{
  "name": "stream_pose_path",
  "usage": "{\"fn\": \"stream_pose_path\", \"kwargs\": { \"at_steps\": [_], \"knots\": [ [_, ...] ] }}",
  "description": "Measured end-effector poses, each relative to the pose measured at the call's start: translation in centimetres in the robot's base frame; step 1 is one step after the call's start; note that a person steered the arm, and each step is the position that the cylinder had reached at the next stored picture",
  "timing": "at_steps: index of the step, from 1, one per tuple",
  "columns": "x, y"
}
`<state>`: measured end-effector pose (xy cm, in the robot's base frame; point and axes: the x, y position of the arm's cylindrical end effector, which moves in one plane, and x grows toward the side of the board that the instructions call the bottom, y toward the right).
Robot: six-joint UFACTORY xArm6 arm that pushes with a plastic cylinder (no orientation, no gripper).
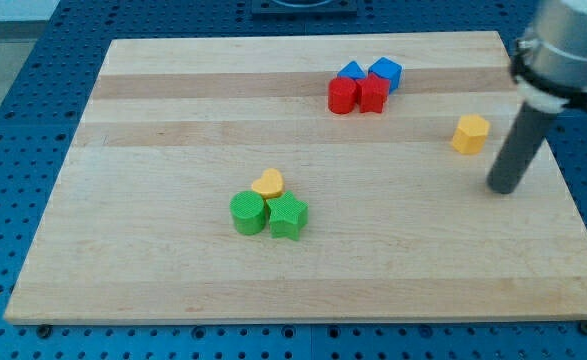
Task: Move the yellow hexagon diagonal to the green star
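At the view's left of centre a tight cluster sat on the wooden board point(173, 290): a green cylinder point(247, 213), the green star point(288, 216) touching it on the view's right, and a small yellow heart-shaped block point(268, 183) resting against the tops of both.

Further right, near the view's top, four blocks were bunched together: a red cylinder point(343, 95), a red block point(373, 93) whose shape could not be made out, a blue triangular block point(351, 71) and a blue cube point(385, 73).

The yellow hexagon point(470, 133) stood alone toward the view's right edge, well apart from the green star. The tip point(502, 187) rested on the board just beside it, to its lower right, with a gap between them. The tool was a bare rod, so it held nothing and had no jaws to open or close.

Judged from this layout, the task had barely begun: the hexagon had yet to be pushed across the board, leftward and downward, to a spot diagonal to the star. The tip's side looked wrong for starting that push.
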<state>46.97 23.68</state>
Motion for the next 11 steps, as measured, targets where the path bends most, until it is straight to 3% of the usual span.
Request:
{"fn": "stream_pose_path", "kwargs": {
  "at_steps": [1, 3, 11],
  "knots": [
    [-3.3, 3.2],
    [-8.3, 1.7],
    [-3.1, -11.0]
  ]
}}
